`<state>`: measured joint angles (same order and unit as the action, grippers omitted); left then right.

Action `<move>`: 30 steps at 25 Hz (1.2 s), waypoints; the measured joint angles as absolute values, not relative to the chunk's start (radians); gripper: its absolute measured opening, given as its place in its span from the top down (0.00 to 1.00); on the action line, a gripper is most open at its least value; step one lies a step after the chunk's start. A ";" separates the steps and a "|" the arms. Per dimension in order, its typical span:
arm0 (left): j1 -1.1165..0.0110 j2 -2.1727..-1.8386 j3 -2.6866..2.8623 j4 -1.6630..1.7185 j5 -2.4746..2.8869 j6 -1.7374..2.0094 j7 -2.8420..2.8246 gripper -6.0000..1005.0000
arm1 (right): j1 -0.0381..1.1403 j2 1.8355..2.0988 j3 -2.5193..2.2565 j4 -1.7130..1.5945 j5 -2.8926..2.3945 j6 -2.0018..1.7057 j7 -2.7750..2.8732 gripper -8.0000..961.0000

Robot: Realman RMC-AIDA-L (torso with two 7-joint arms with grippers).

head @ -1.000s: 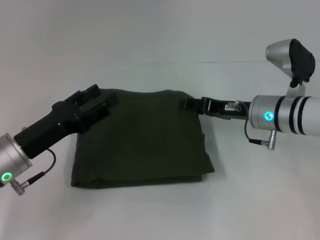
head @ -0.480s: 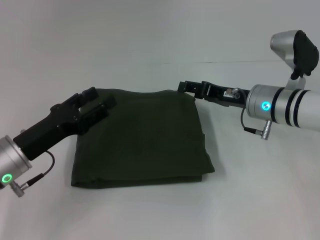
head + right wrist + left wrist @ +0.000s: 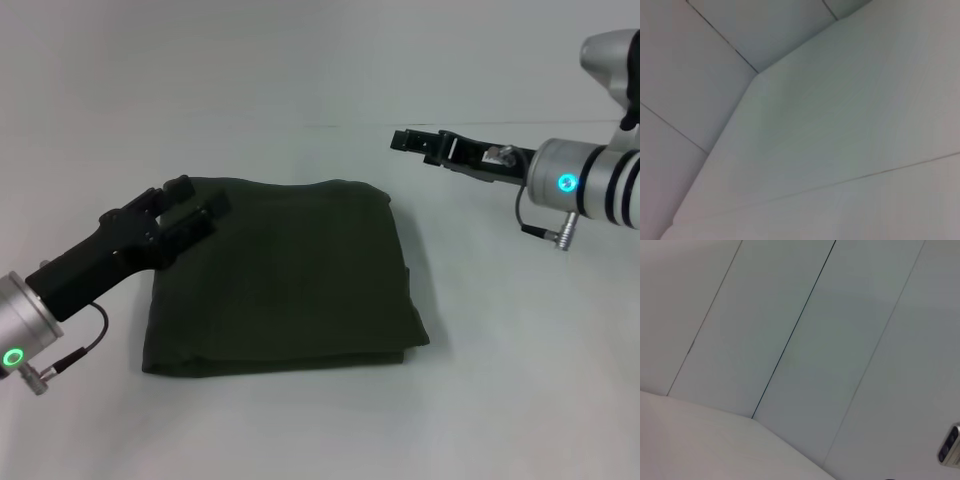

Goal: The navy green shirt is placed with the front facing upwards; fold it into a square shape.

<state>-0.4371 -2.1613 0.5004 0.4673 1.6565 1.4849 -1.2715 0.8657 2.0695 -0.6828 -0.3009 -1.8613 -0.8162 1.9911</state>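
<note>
From the head view, you can see the navy green shirt (image 3: 280,275) lying folded into a rough square on the white table (image 3: 300,90), plain olive cloth uppermost. No lettering or neck label shows on the folded face, so there is nothing for you to read.

Compared with a second ago, the right gripper (image 3: 402,139) has left the shirt: it was at the shirt's far right corner then, and now it hangs in the air, well apart from the cloth, beyond and to the right of that corner. Its fingers hold nothing; whether they are open or shut, you cannot tell from here. The left gripper (image 3: 195,205) has hardly moved; it sits at the shirt's far left corner, over the fabric's edge, its fingers parted with no fold of cloth visibly caught between them. The shirt itself has kept its shape and place.

The left wrist view gives you mostly pale wall panels (image 3: 805,340) with dark seams.

The right wrist view shows you just the table surface meeting panelled wall (image 3: 700,75).
</note>
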 joint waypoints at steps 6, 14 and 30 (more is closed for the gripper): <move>-0.440 -2.159 0.493 0.471 1.656 1.482 -1.272 0.25 | 0.834 2.054 -0.699 -0.322 -1.871 -0.867 1.985 0.35; -0.456 -2.152 0.472 0.481 1.656 1.426 -1.276 0.25 | 0.737 2.014 -0.741 -0.419 -1.873 -1.049 1.983 0.37; -0.439 -2.151 0.470 0.528 1.660 1.407 -1.278 0.25 | 0.753 2.036 -0.772 -0.409 -2.127 -1.160 2.169 0.40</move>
<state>-0.4389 -2.1506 0.4703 0.5279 1.6604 1.4067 -1.2782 0.7529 2.0359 -0.7724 -0.4093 -2.1270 -1.1597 2.1687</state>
